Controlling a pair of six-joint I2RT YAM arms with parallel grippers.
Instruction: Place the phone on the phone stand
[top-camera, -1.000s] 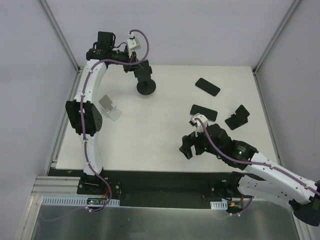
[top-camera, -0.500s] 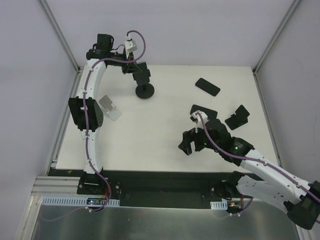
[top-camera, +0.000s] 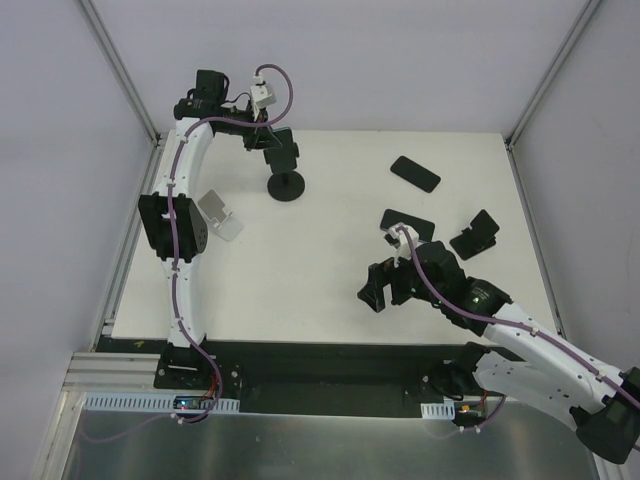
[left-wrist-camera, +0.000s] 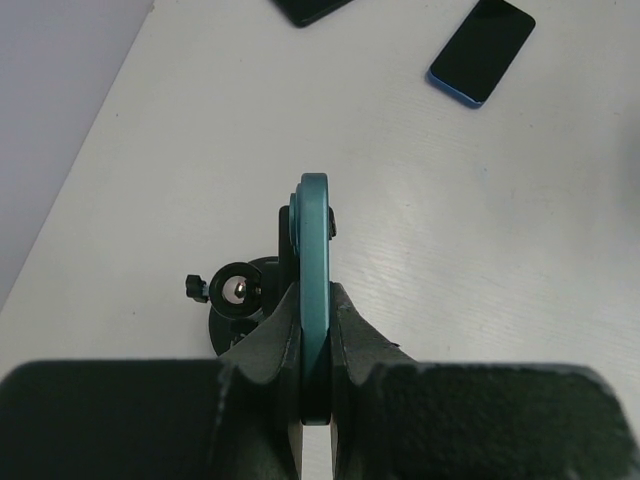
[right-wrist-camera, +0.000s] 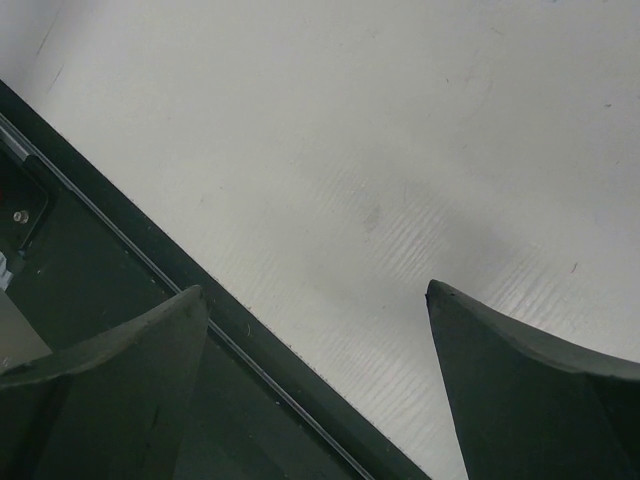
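Here, the left pincer (left-wrist-camera: 315, 300) was clenched on a teal phone (left-wrist-camera: 315, 250), which the left wrist view showed edge-on and upright between the two dark fingers (left-wrist-camera: 270, 340). Directly behind the phone stood the round-based phone stand (left-wrist-camera: 240, 292), black, with a small metal knob on its left side. Whether the phone touched the stand could not be told. In the overhead view the stand (top-camera: 286, 186) sat at the far left-centre of the white worktop (top-camera: 330, 270), with the left pincer (top-camera: 280, 150) just beyond it and the left arm arching in from the left edge.

The right pincer (right-wrist-camera: 315, 290) was released, its two fingers spread wide with nothing between them, over bare worktop by the near edge. Overhead it (top-camera: 380, 290) was right of centre, well apart from the stand.

Elsewhere on the worktop lay a dark phone (top-camera: 415, 173) at the far right, a second dark phone (top-camera: 408, 224) nearer, a small black folding stand (top-camera: 474, 236) just right of that, and a silver stand (top-camera: 217, 213) at the left
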